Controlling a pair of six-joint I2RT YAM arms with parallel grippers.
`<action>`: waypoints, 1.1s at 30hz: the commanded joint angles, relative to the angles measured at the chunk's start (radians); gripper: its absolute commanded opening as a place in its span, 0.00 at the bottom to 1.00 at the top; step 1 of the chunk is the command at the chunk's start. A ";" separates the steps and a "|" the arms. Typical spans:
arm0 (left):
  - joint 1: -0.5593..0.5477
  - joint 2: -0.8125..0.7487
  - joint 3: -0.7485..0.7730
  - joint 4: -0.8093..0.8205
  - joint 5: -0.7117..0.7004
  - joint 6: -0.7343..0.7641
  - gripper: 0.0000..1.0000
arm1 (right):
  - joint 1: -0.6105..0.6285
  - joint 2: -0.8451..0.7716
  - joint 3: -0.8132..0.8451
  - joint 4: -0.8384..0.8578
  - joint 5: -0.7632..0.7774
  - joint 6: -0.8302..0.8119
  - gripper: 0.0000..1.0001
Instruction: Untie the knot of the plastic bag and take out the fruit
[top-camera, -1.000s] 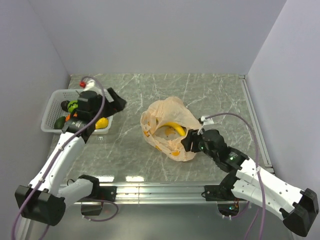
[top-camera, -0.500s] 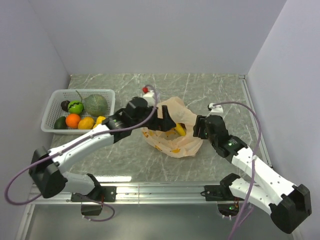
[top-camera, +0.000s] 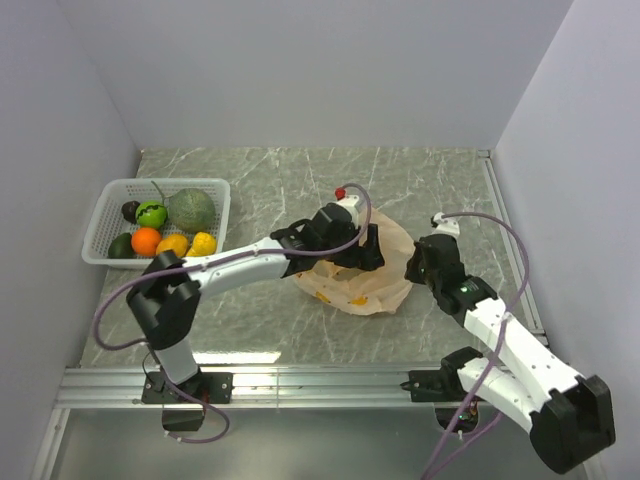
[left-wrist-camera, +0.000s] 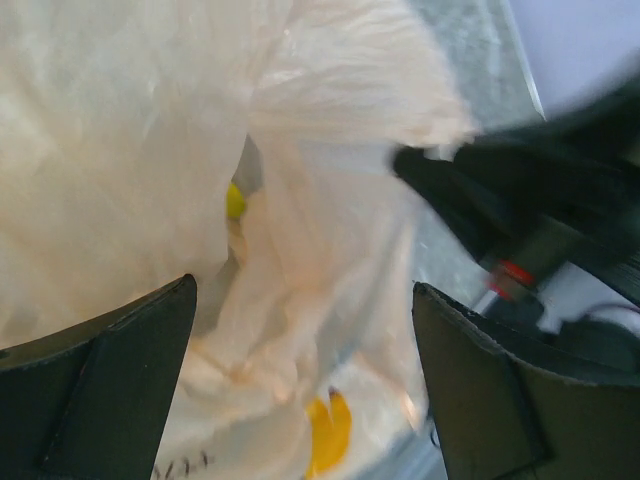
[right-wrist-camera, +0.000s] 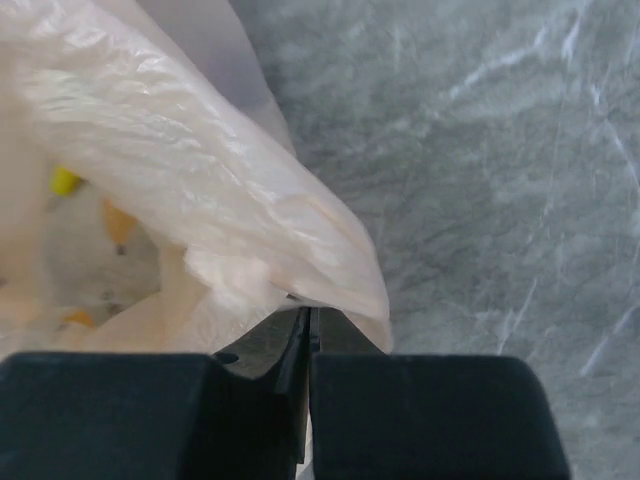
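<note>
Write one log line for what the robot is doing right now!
left tool: open, over plastic bag | right tool: shut on bag edge | yellow fruit: inside bag | orange: in basket

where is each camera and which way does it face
Top: above and behind the arms, looking down on the table; left arm, right arm, bag and basket show.
Left wrist: on the left arm, looking past the open left gripper into the bag; its two fingers show.
Right wrist: on the right arm, looking over the shut right gripper pinching the bag's edge, table beyond.
Shared: all three see the bag.
</note>
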 joint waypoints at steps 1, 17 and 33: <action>0.000 0.066 0.051 0.060 -0.077 -0.073 0.94 | -0.004 -0.090 0.016 0.038 -0.014 0.003 0.00; 0.072 0.199 0.086 -0.008 -0.540 -0.247 0.95 | 0.029 -0.173 -0.046 0.081 -0.154 0.030 0.00; 0.051 -0.122 -0.130 0.046 -0.472 -0.030 0.98 | 0.071 -0.153 -0.061 0.089 -0.143 0.035 0.04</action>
